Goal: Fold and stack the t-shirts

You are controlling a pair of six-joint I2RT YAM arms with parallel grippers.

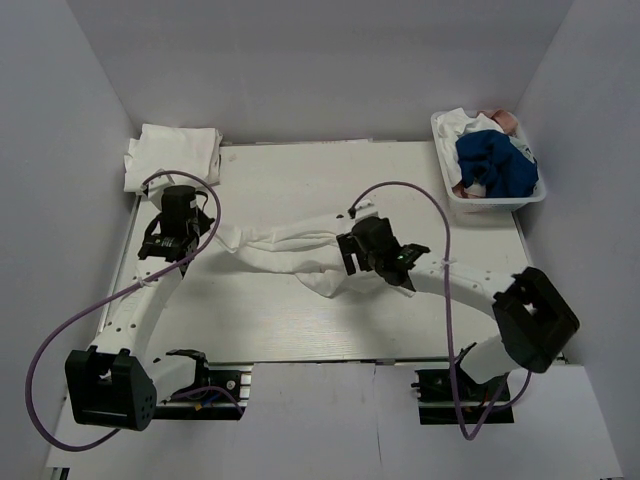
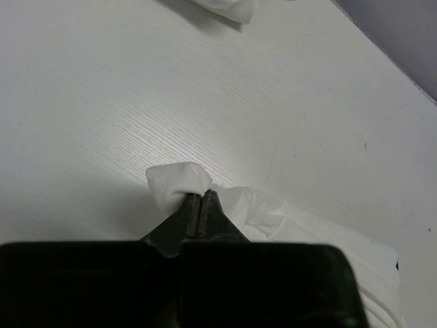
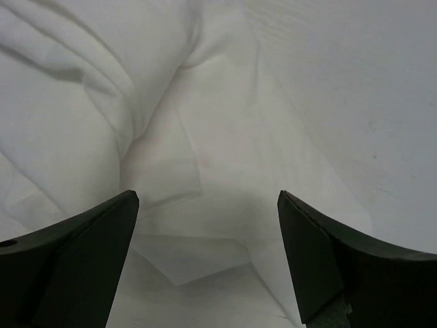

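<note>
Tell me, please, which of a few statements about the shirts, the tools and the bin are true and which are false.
1. The left tool is shut on a bunched bit of the t-shirt. True.
2. The right tool is shut on the same t-shirt. False: its fingers stand open, with the white cloth below them.
3. The bin at the far right holds a blue cloth. True.
4. The folded shirts lie inside the bin. False: they lie at the far left, across from the bin.
5. The t-shirt is folded into a neat square. False: it lies stretched out and rumpled between the two tools.
</note>
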